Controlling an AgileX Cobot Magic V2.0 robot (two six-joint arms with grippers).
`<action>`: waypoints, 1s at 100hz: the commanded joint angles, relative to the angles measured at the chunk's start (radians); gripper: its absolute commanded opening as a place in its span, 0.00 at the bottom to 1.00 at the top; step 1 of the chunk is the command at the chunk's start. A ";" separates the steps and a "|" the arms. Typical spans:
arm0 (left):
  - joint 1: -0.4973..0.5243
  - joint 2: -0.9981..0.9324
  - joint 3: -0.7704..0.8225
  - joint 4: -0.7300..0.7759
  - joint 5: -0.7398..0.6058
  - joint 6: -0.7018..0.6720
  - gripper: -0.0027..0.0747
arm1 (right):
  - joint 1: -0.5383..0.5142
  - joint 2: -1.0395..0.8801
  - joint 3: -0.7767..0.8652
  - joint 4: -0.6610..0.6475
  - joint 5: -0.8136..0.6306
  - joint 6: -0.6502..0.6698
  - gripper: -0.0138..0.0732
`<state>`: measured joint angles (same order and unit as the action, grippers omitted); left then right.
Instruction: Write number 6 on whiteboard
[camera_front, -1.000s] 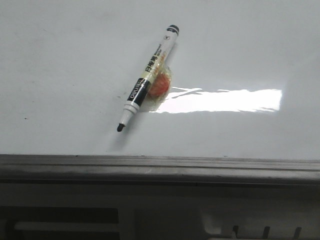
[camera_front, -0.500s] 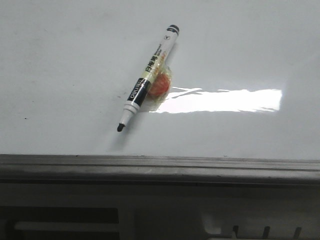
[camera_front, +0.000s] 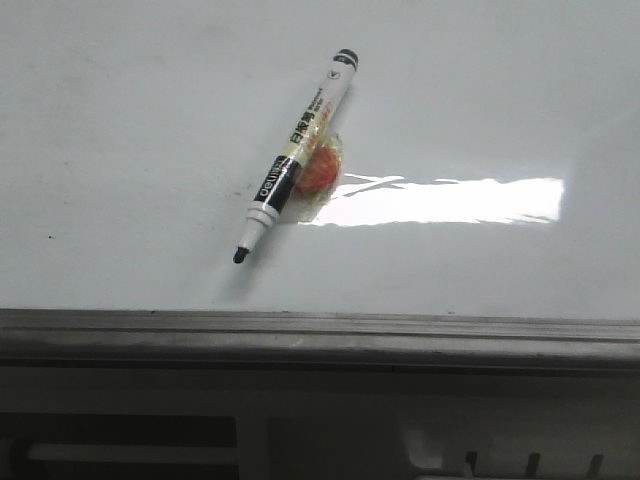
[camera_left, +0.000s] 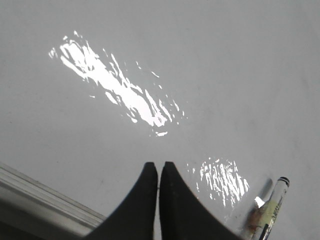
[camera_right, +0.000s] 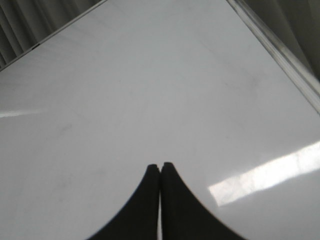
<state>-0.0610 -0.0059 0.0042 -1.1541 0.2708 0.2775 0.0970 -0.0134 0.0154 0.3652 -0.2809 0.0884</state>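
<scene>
The big shiny white whiteboard (camera_front: 130, 120) with its grey metal edge has no number 6 on it yet. The white marker pen (camera_front: 295, 160) with a black tip lies flat on it, slanted, leaning on a small orange lump (camera_front: 318, 175). The left claw (camera_left: 158, 172) is pinched closed and empty. The pen's back end lies just off to that claw's side, so the left arm looks nearer. The right claw (camera_right: 160, 172) is closed and empty too, with no pen near it.
</scene>
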 joint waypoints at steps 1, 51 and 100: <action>0.003 -0.031 0.014 -0.034 0.020 0.020 0.01 | 0.003 -0.016 -0.007 0.056 0.034 0.014 0.10; -0.029 0.314 -0.434 0.542 0.295 0.320 0.04 | 0.003 0.144 -0.403 0.006 0.748 -0.211 0.17; -0.488 0.792 -0.588 0.427 0.196 0.320 0.52 | 0.014 0.291 -0.580 0.006 0.916 -0.302 0.70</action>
<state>-0.4786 0.7098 -0.5301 -0.6196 0.5800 0.5975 0.1076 0.2580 -0.5299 0.3674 0.6919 -0.1975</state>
